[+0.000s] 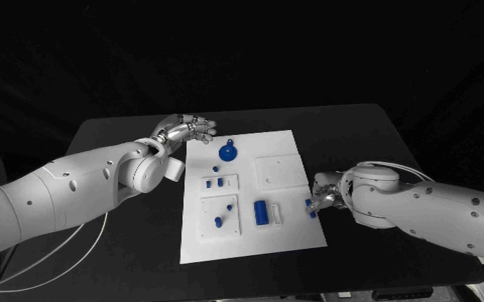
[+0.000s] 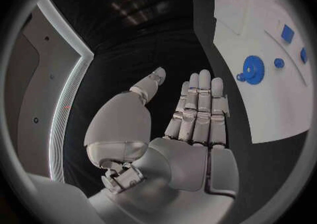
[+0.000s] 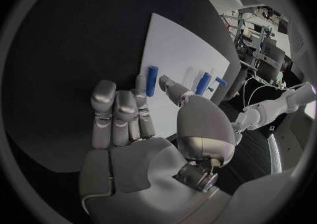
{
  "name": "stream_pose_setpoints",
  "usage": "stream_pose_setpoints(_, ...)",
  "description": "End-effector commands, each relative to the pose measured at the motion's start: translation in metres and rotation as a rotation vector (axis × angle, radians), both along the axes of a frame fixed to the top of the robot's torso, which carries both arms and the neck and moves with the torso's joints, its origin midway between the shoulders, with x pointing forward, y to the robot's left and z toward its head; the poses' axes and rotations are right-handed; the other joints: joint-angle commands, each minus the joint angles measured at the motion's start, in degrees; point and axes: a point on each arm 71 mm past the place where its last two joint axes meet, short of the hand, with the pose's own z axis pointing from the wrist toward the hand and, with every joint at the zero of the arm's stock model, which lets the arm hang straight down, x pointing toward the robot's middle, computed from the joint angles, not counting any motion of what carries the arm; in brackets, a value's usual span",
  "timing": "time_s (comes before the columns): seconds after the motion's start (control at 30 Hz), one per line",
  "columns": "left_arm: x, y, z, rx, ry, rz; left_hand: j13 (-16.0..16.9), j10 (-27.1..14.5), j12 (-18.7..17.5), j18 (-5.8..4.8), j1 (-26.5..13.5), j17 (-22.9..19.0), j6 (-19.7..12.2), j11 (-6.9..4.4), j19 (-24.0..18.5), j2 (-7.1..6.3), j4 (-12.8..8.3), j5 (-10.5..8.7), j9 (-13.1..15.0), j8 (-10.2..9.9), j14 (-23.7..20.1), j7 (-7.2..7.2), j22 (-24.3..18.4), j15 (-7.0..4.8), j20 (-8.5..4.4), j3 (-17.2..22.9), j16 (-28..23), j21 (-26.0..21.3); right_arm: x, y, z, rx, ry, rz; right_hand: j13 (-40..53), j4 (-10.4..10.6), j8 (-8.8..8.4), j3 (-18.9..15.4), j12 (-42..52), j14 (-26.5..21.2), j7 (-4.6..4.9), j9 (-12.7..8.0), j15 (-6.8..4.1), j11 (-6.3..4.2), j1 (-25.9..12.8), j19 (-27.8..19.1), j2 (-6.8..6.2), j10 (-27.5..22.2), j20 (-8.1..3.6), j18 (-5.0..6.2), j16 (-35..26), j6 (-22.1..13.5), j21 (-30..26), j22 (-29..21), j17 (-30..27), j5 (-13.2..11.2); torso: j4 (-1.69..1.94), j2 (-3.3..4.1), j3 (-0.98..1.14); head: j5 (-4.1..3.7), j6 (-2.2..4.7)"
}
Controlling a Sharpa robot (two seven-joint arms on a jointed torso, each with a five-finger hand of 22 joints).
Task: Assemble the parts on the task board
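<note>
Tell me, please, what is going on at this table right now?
A two-armed robot is working at a white board that carries small blue parts. Its right hand is at the board's right edge with a blue peg at its fingertips; whether it grips the peg is unclear. Its left hand is open by the board's far left corner, holding nothing. A blue gear and other pieces lie on the board.

We are in a robotics lab, set up for bench trials. A black table [image 1: 121, 134] stands against black drapes, with a white task board [image 1: 287, 235] laid squarely on it. Beyond our left arm, the right wrist view shows metal racks of equipment [image 3: 254, 28] and loose cables [image 3: 254, 84]; the left wrist view shows a lit wall strip [image 2: 66, 102].
</note>
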Motion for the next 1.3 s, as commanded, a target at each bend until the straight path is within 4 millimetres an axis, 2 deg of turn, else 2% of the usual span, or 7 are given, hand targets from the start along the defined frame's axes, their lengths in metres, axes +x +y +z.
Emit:
stream_pose_setpoints(0.03, -0.001, -0.003, 0.001, -0.013, -0.01, -0.022, -0.08, -0.54, -0.2, 0.92, -0.44, 0.09, -0.48, -0.05, 0.32, -0.05, 0.14, -0.19, -0.1, -0.15, 0.09, 0.0, 0.06, 0.32, -0.01, -0.25, -0.36, -0.4, -0.002, 0.0, -0.007, -0.041, -0.018, 0.024, 0.07, -0.02, -0.41, 0.42, -0.08, -0.01, 0.15, -8.61, -0.31, -0.02, 0.06, -0.23, 0.52, 0.26, 0.38, 3.65, -0.24, -0.05, 0.39, 0.84, 0.07, -0.26, 0.02, 0.03, 0.02, 0.0, 0.0)
stream_pose_setpoints(0.3, -0.001, -0.002, 0.001, -0.011, -0.007, -0.022, -0.08, -0.55, -0.2, 0.92, -0.54, 0.14, -0.5, -0.05, 0.32, -0.01, 0.2, -0.2, -0.11, -0.16, 0.09, 0.0, 0.08, 0.32, 0.0, -0.3, -0.41, -0.44, 0.002, 0.001, -0.006, -0.128, -0.101, 0.074, 0.14, -0.12, -0.39, 1.45, -0.08, -0.02, 0.1, -8.59, -0.33, -0.07, 0.63, -0.3, 1.21, 0.43, 0.46, 3.65, -0.24, 0.15, 0.43, 0.84, 0.04, -0.26, -0.03, -0.02, 0.02, -0.3, 0.0)
stream_pose_setpoints(0.4, -0.001, -0.002, 0.001, -0.011, -0.007, -0.022, -0.08, -0.54, -0.2, 0.92, -0.54, 0.15, -0.5, -0.05, 0.32, 0.0, 0.2, -0.2, -0.11, -0.16, 0.09, 0.0, 0.09, 0.32, 0.0, -0.3, -0.42, -0.45, 0.001, -0.001, -0.007, -0.142, -0.097, 0.075, 0.23, 0.45, -0.35, 2.83, -0.03, -0.01, 0.02, -8.58, -0.39, -0.15, 0.64, -0.29, 0.59, 0.77, 0.57, 3.65, -0.26, 0.49, 0.48, 0.82, -0.01, -0.26, 0.0, -0.01, 0.02, -0.38, 0.03)
stream_pose_setpoints(0.67, -0.001, -0.003, 0.001, -0.01, -0.004, -0.022, -0.08, -0.55, -0.2, 0.93, -0.57, 0.18, -0.5, -0.05, 0.32, 0.01, 0.22, -0.2, -0.11, -0.15, 0.09, 0.0, 0.1, 0.32, -0.01, -0.32, -0.45, -0.47, 0.001, -0.002, -0.008, -0.143, -0.092, 0.071, 0.31, -0.2, -0.42, 4.94, -0.13, 0.02, -0.02, -8.59, -0.43, -0.19, 2.09, -0.28, -0.16, 0.96, 0.57, 3.65, -0.25, 0.6, 0.58, 0.81, -0.06, -0.26, -0.04, -0.01, -0.03, -0.43, 0.09)
stream_pose_setpoints(0.83, -0.001, -0.002, 0.001, -0.009, -0.003, -0.021, -0.09, -0.55, -0.2, 0.93, -0.59, 0.21, -0.51, -0.05, 0.32, 0.01, 0.23, -0.21, -0.12, -0.16, 0.1, 0.0, 0.11, 0.32, 0.0, -0.34, -0.47, -0.48, 0.0, -0.004, -0.009, -0.117, -0.083, 0.048, 0.36, -0.4, -0.46, 6.91, -0.21, 0.06, 0.0, -8.59, -0.4, -0.17, 2.97, -0.2, -0.18, 1.08, 0.66, 3.65, -0.24, 0.71, 0.63, 0.78, -0.1, -0.26, 0.02, -0.02, 0.02, -0.49, 0.18)
stream_pose_setpoints(1.13, -0.001, -0.001, 0.0, -0.008, -0.002, -0.02, -0.09, -0.57, -0.2, 0.93, -0.62, 0.24, -0.53, -0.04, 0.32, 0.03, 0.25, -0.2, -0.13, -0.16, 0.09, 0.01, 0.13, 0.32, 0.0, -0.35, -0.51, -0.51, -0.006, -0.009, -0.004, 0.009, -0.088, -0.01, 0.41, -1.19, -0.42, 8.56, -0.26, 0.11, -0.02, -8.63, -0.34, -0.17, 3.39, -0.17, 0.96, 1.43, 0.88, 3.65, -0.26, 1.13, 0.75, 0.81, -0.18, 0.01, -0.02, -0.02, 0.02, -0.32, 0.37)
stream_pose_setpoints(1.3, -0.001, -0.001, 0.0, -0.008, -0.001, -0.019, -0.09, -0.57, -0.2, 0.94, -0.65, 0.26, -0.53, -0.04, 0.32, 0.04, 0.27, -0.2, -0.13, -0.16, 0.09, 0.01, 0.14, 0.32, 0.0, -0.36, -0.53, -0.52, -0.007, -0.009, 0.011, 0.066, -0.111, -0.031, 0.41, -1.3, -0.3, 8.89, -0.24, 0.18, -0.18, -8.68, -0.43, -0.31, 2.54, -0.01, 1.35, 1.98, 1.03, 3.65, -0.23, 1.76, 0.88, 0.81, -0.23, 0.05, -0.02, -0.04, 0.02, -0.19, 0.37)
